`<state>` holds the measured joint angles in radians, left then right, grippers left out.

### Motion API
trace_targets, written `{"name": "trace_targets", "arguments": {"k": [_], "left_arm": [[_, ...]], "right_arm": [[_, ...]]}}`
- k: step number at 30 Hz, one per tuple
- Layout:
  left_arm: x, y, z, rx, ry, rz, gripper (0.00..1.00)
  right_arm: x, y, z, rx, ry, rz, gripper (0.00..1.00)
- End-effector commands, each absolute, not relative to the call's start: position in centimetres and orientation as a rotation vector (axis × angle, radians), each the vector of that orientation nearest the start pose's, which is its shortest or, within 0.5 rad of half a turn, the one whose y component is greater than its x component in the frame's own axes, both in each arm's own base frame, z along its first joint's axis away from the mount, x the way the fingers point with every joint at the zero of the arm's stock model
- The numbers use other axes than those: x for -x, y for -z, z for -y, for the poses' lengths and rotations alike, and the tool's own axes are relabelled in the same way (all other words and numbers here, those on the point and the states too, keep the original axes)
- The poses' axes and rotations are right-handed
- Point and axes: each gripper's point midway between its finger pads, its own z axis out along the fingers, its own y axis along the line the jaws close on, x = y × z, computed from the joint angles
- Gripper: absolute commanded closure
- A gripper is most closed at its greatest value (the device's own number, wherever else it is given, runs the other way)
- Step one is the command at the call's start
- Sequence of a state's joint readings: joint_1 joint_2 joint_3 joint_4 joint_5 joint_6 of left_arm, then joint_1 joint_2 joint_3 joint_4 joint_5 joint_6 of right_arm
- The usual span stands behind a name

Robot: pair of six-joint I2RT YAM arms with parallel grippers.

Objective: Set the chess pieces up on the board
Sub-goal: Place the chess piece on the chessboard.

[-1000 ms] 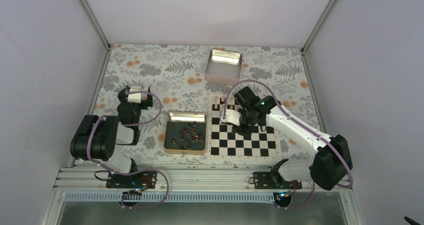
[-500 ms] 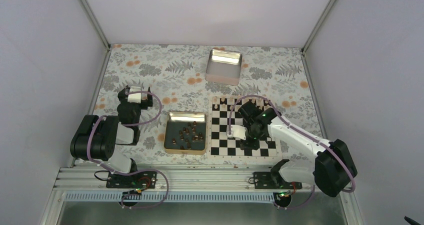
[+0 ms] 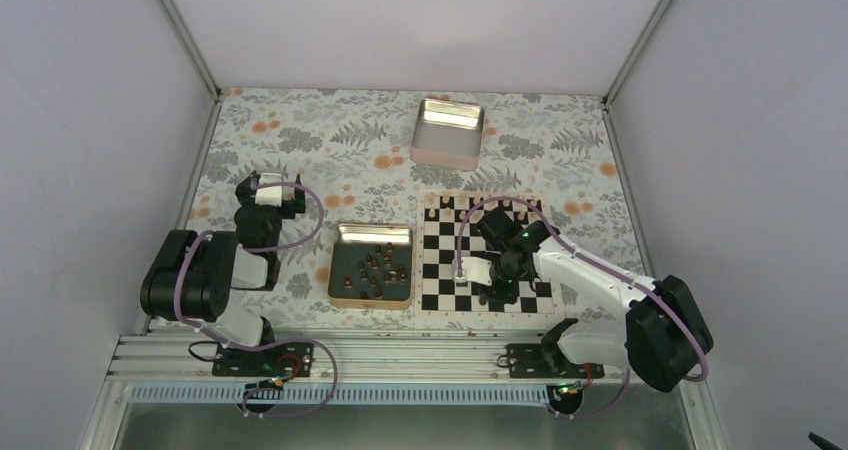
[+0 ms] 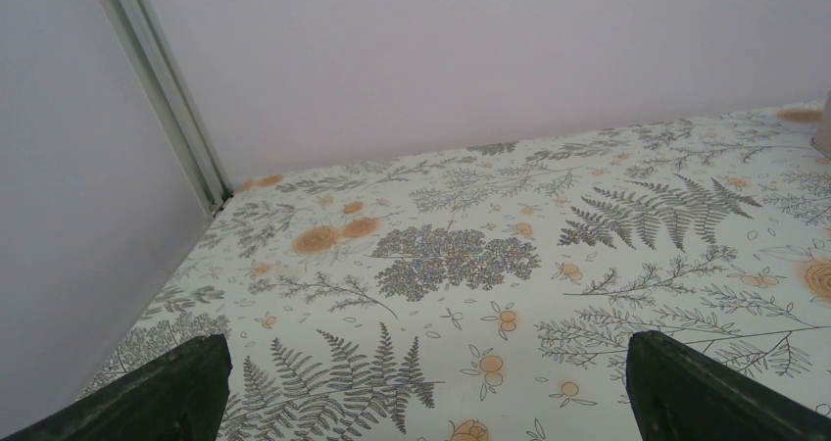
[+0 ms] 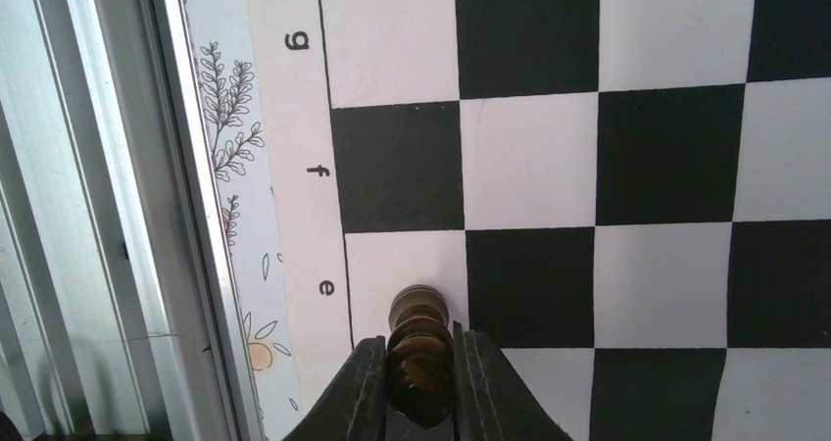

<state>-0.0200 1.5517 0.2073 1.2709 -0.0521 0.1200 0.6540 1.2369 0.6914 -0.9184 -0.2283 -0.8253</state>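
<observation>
The dark, turned wooden chess piece [image 5: 419,348] is held firmly in the right tool [image 5: 419,387] just over the near edge of the board [image 5: 666,147], beside the printed letter e [image 5: 324,287]. It should be lowered straight and released only when its round base is centred on the smooth white square. The left tool [image 4: 431,392] is spread wide, well left of the board, over the flowered tabletop [image 4: 451,265].

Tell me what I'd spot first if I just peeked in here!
First you'd see the right gripper pinching a dark brown chess piece, right at the edge of the black-and-white board beside the letter e. Next comes the gold-rimmed tray just left of the board, with more dark pieces scattered inside.
</observation>
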Motion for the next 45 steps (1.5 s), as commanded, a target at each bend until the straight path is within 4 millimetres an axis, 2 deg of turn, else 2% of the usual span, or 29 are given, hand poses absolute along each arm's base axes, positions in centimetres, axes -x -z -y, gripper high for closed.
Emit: {"name": "trace_targets", "arguments": {"k": [1, 8, 23, 32, 40, 43, 45], "left_arm": [[-37.6, -14.4, 0.0, -0.072, -0.112, -1.599, 0.0], [-37.5, -14.4, 0.0, -0.073, -0.112, -1.601, 0.0], [-37.5, -14.4, 0.0, -0.072, -0.113, -1.6, 0.0], [-37.5, -14.4, 0.0, -0.073, -0.113, -1.599, 0.0], [-37.5, -14.5, 0.0, -0.072, -0.113, -1.598, 0.0], [-37.5, -14.4, 0.0, -0.072, -0.113, -1.6, 0.0], [-37.5, -14.4, 0.0, -0.071, -0.114, -1.6, 0.0]], "right_arm": [[-13.0, -5.1, -16.0, 2.057, -0.385, -2.124, 0.95], [-12.9, -5.4, -16.4, 2.052, -0.408, -2.103, 0.95], [-12.4, -3.9, -15.9, 2.093, -0.412, -2.16, 0.91], [-12.6, -4.2, -15.6, 2.099, -0.381, -2.155, 0.7], [-12.8, -5.8, -15.3, 2.099, -0.339, -2.135, 0.59], [-13.1, -7.1, -15.6, 2.084, -0.338, -2.122, 0.57], [-14.0, -8.8, -16.4, 2.062, -0.336, -2.099, 0.56]]}}
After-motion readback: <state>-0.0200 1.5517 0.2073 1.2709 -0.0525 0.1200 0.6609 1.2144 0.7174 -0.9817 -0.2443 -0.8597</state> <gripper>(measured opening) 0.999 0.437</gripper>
